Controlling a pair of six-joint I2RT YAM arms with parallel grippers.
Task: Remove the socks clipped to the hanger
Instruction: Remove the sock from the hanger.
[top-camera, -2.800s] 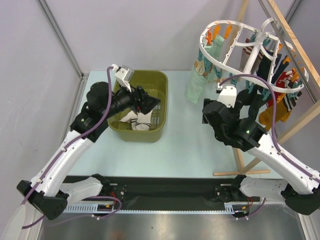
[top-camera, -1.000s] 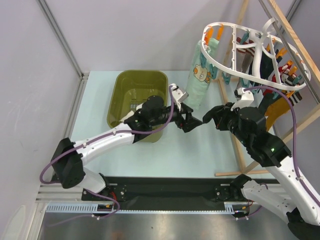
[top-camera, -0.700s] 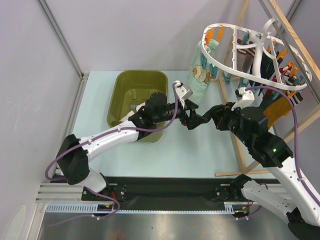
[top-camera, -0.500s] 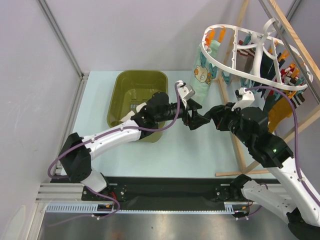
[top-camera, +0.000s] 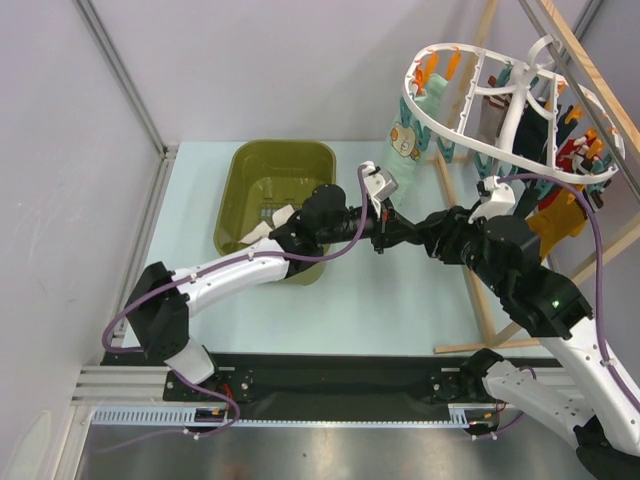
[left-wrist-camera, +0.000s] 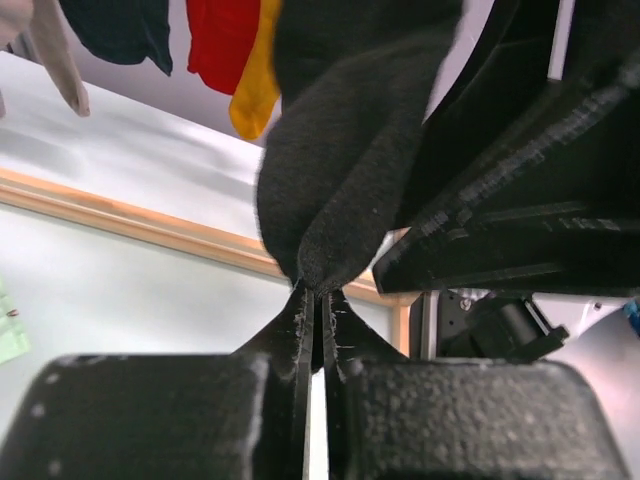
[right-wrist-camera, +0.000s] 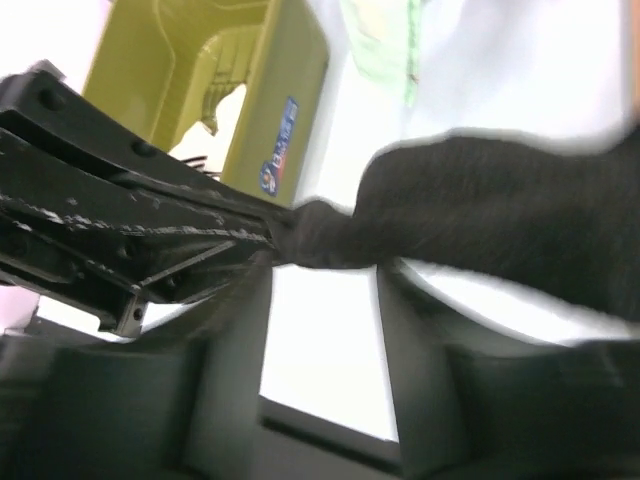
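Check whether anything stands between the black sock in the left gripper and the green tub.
Nothing visible but the left arm itself does. The left gripper is shut on the black sock, and only that arm's own wrist lies between it and the open-topped tub. The right gripper, jaws apart, sits on the sock's far side.

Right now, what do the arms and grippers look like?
Left arm and right arm: white shells, black joints, a purple cable along each. Left gripper and right gripper: black, with two flat tapered fingers and a white camera box by each wrist.

One tub (top-camera: 228, 205), one hanger (top-camera: 445, 125), one wooden rack (top-camera: 470, 346), two arms (top-camera: 230, 275); socks (top-camera: 405, 135) too bunched to count
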